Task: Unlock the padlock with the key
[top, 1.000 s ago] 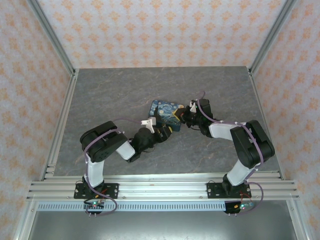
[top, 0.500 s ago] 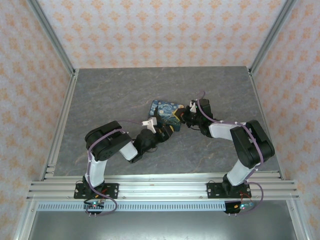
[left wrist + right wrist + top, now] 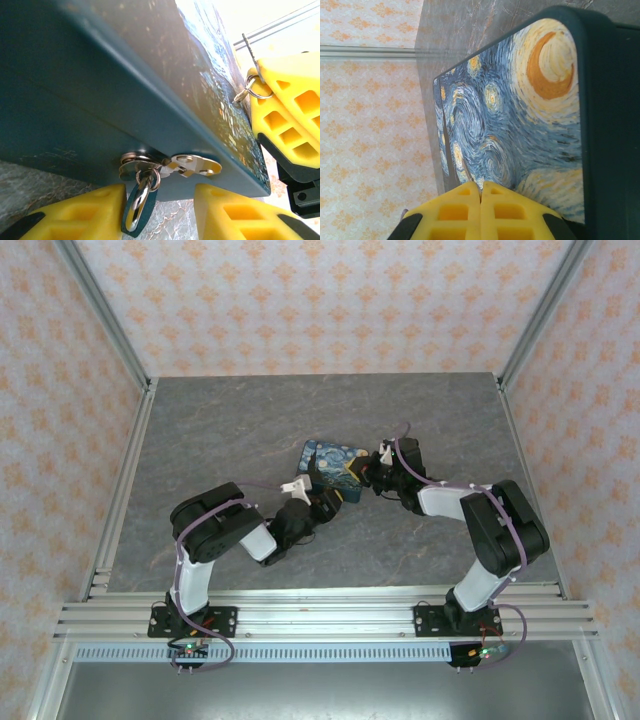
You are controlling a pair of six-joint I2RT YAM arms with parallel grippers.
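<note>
The padlock (image 3: 136,212) hangs by its shackle from the hasp (image 3: 192,165) on the near-left teal side of the painted box (image 3: 75,100), which sits mid-table (image 3: 250,430). The left gripper (image 3: 155,217) has its 2 yellow fingers astride the lock, partly open: the left one is just beside the lock body, the right one is apart from it, and nothing is clamped. The right gripper (image 3: 481,197), at the box's right edge, is closed tight, and in the left wrist view the key (image 3: 248,47) and its ring (image 3: 254,90) poke out of its fingertips. The step in hand looks like steadying the lock. To do it well, the left fingers should centre on the dark body, not the shackle, and close squarely so the lock does not swing or twist on the hasp. The keyhole cannot be made out here, so it should be turned toward the right gripper and left uncovered. Pushing on the box risks sliding it.
</note>
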